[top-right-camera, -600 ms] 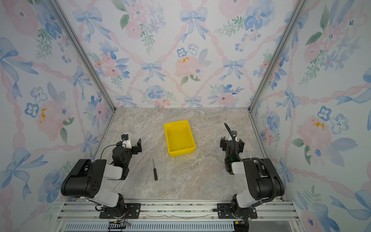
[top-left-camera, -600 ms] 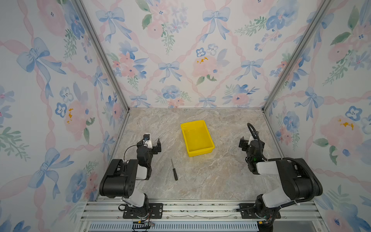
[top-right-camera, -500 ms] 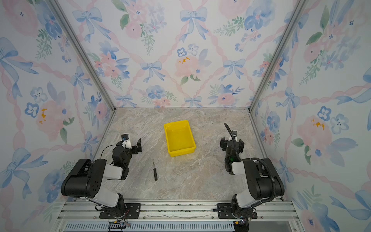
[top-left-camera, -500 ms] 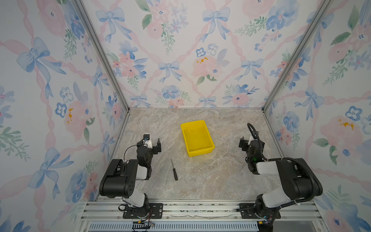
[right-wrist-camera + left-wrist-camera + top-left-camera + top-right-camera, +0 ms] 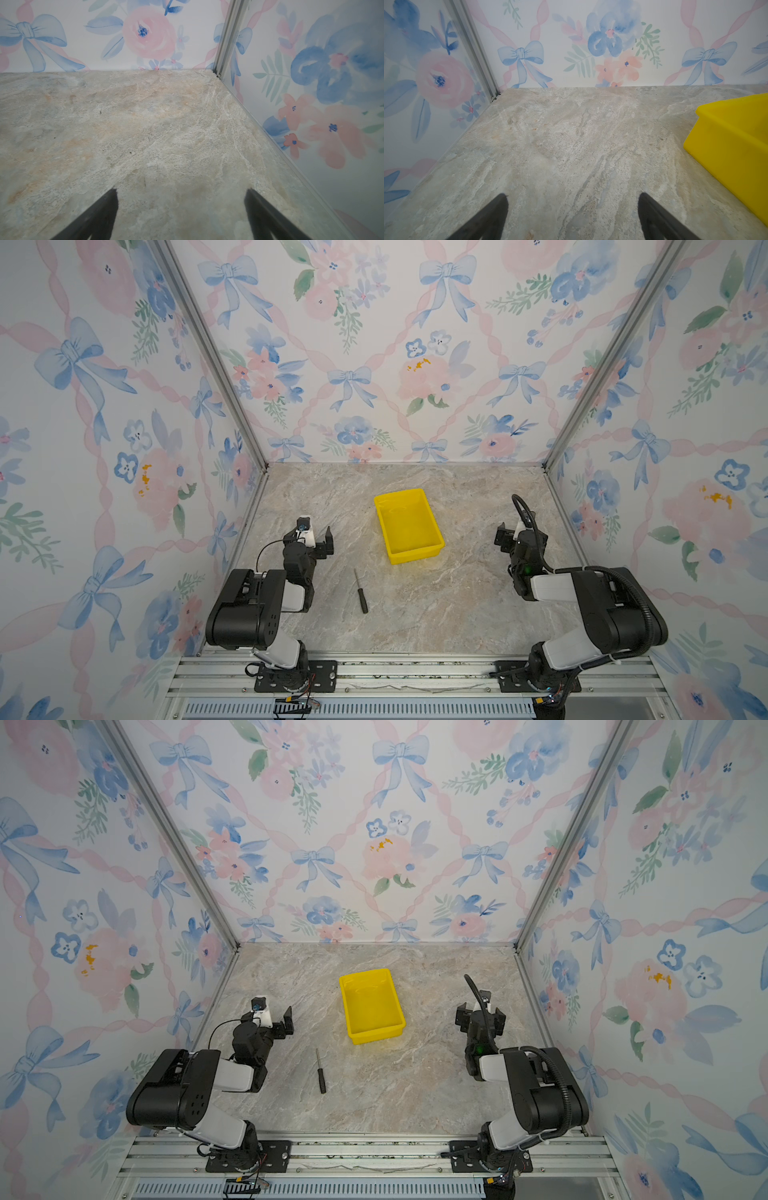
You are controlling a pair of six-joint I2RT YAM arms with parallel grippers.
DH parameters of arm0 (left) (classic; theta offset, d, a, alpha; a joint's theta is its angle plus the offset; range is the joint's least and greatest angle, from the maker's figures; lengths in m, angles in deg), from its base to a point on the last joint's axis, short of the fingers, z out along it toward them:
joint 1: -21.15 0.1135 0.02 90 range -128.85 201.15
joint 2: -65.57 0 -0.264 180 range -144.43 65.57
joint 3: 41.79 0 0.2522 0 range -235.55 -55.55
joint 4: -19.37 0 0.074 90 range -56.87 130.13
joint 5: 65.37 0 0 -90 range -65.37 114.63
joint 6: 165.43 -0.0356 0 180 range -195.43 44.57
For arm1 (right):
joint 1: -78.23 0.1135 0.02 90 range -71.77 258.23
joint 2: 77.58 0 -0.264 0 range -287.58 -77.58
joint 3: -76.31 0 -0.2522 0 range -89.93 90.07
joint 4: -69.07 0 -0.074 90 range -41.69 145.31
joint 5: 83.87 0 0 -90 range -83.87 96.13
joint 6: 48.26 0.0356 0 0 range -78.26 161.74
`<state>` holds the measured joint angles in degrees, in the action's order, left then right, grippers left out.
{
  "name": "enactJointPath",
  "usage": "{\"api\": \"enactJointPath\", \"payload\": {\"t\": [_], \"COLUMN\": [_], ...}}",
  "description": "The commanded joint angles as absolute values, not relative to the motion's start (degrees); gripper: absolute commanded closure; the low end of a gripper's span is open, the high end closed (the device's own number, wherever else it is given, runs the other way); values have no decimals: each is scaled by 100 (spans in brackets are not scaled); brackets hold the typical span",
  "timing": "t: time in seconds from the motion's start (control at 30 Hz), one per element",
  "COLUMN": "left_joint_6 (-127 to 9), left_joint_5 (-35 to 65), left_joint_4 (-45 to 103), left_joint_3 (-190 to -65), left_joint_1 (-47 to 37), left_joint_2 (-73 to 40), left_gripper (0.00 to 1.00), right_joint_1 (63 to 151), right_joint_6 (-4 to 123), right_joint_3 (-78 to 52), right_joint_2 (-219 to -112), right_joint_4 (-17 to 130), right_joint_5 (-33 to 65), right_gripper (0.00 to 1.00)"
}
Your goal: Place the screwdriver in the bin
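On the table [image 5: 436, 614], screwdriver [image 5: 360, 591] lay outside bin [image 5: 415, 559]; left gripper [image 5: 573, 196] and right gripper [image 5: 181, 191] gaped, empty.

bin [image 5: 726, 149]: partly cut off by left wrist view's edge. screwdriver [image 5: 360, 592]: tip shape too small to tell.

One screwdriver [image 5: 360, 591] is lying in here, and one yellow bin [image 5: 417, 554] is sitting with it on the one marble tabletop [image 5: 436, 614]. Two grippers are showing, the left gripper [image 5: 572, 197] and the right gripper [image 5: 180, 192], each showing two dark fingers [image 5: 492, 218].
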<state>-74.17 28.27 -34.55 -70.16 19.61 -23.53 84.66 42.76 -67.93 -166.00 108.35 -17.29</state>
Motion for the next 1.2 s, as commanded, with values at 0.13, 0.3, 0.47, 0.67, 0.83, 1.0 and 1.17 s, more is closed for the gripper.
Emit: {"api": "enactJointPath", "payload": {"t": [0.13,0.3,0.47,0.67,0.83,1.0,1.17], "left_joint_6": [-7444,-7472,-7353,-7223,-7075,-7083,-6894], "left_joint_5": [2894,2843,3169,3401,3483,3692,3818], "left_joint_4": [-3564,-3538,-3437,-3055,-2407,-1438,-74], "left_joint_3": [-6948,-6950,-6874,-6791,-6716,-6848,-7323], "left_joint_1": [1930,1930,1930,1930,1922,1844,1839], "left_joint_2": [-2409,-2339,-2037,-1490,-933,-166,241], "left_gripper": [2,2,2,2,2,2,2], "right_joint_1": [8455,8485,8701,8815,8842,8996,9228], "right_joint_6": [4339,4310,4083,3929,3876,3718,3603], "right_joint_3": [-6844,-6883,-7095,-7402,-7502,-7109,-6662], "right_joint_2": [-16653,-16637,-16596,-16565,-16570,-15989,-15208], "right_joint_4": [10971,11040,11448,12036,12262,10967,9558], "right_joint_5": [-1750,-1819,-1962,-1953,-1930,-2088,-2058], "right_gripper": [3,3,3,3,3,3,3]}}
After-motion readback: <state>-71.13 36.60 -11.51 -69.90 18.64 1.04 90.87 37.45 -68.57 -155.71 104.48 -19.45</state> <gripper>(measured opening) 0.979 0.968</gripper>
